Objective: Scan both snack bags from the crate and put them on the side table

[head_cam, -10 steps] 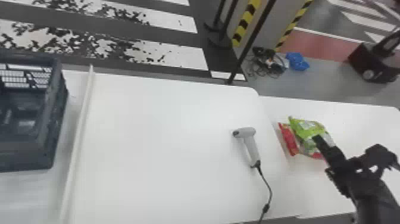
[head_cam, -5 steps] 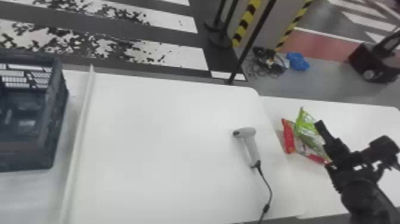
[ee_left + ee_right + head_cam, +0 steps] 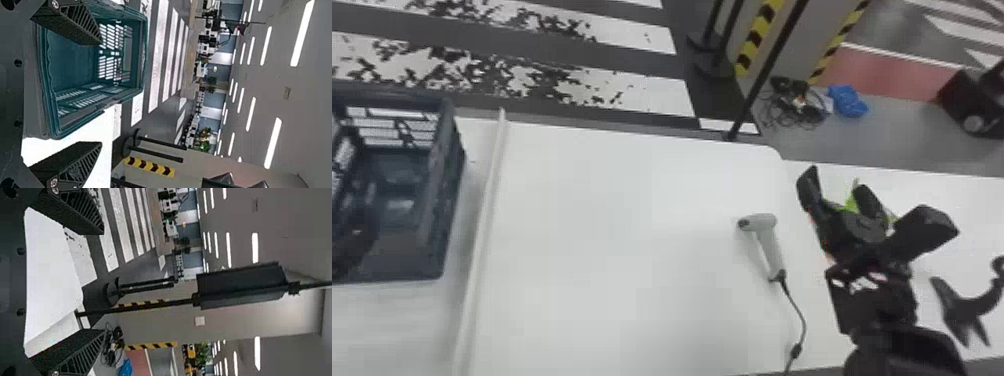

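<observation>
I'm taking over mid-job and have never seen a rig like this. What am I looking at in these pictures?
This is a robot with two black arms, each ending in a two-fingered gripper. The head view looks forward and down: crate on the left, a handheld scanner with its cable lying on the white table, and the side table on the right. There, green packaging peeks out from behind the right gripper, which mostly hides it.

The other two are wrist cameras, turned on their side. In the left one, the left gripper is open, with the crate beyond it. In the right one, the right gripper is open too. Neither holds anything.
</observation>
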Controlling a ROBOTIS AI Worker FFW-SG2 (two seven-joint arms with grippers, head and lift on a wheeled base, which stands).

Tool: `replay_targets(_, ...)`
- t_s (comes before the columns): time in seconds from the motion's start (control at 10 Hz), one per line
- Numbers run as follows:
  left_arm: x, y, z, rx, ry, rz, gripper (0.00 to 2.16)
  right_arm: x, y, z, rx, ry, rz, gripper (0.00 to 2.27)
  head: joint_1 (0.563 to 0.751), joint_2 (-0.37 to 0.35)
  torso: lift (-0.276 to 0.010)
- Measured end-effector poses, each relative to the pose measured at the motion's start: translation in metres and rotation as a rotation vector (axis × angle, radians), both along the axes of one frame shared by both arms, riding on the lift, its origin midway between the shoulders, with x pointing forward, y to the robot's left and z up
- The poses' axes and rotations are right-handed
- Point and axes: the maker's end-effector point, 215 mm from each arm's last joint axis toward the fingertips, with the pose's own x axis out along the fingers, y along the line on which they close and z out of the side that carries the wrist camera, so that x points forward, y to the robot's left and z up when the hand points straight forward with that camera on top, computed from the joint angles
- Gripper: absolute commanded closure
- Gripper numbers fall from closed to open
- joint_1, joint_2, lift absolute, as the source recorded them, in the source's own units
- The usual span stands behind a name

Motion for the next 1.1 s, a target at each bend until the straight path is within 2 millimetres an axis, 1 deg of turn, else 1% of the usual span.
replay_targets(0.1,0.003,-0.012,-0.004,0.011,0.012,0.006,0.08,-0.001,0.043,-0.001,-0.021,-0.001,0.046,0.04,0.695,-0.189,-0.087)
replay_targets(0.2,0.005,-0.027,-0.008,0.020,0.023,0.000,0.08,-0.003,0.082,-0.008,-0.051,0.006,0.089,0.04,0.695,-0.153,-0.087)
replay_targets(0.3,0.006,-0.041,-0.012,0.027,0.033,-0.016,0.08,-0.008,0.114,-0.015,-0.074,0.010,0.122,0.04,0.695,-0.125,-0.087)
replay_targets(0.4,0.005,-0.052,-0.014,0.029,0.039,-0.028,0.08,-0.015,0.137,-0.023,-0.094,0.019,0.131,0.04,0.695,-0.116,-0.087)
replay_targets(0.5,0.005,-0.061,-0.017,0.035,0.044,-0.034,0.08,-0.022,0.155,-0.030,-0.107,0.030,0.136,0.04,0.695,-0.103,-0.087)
replay_targets(0.6,0.004,-0.069,-0.020,0.054,0.048,-0.043,0.08,-0.029,0.169,-0.036,-0.115,0.040,0.147,0.04,0.695,-0.094,-0.087)
replay_targets(0.7,0.002,-0.074,-0.021,0.064,0.049,-0.052,0.08,-0.035,0.177,-0.042,-0.125,0.051,0.150,0.04,0.695,-0.090,-0.087)
replay_targets(0.9,0.000,-0.079,-0.016,0.099,0.039,-0.068,0.08,-0.040,0.182,-0.050,-0.151,0.069,0.149,0.04,0.695,-0.091,-0.087)
replay_targets(1.1,-0.002,-0.081,-0.015,0.114,0.037,-0.073,0.08,-0.042,0.181,-0.052,-0.153,0.074,0.149,0.04,0.695,-0.095,-0.087)
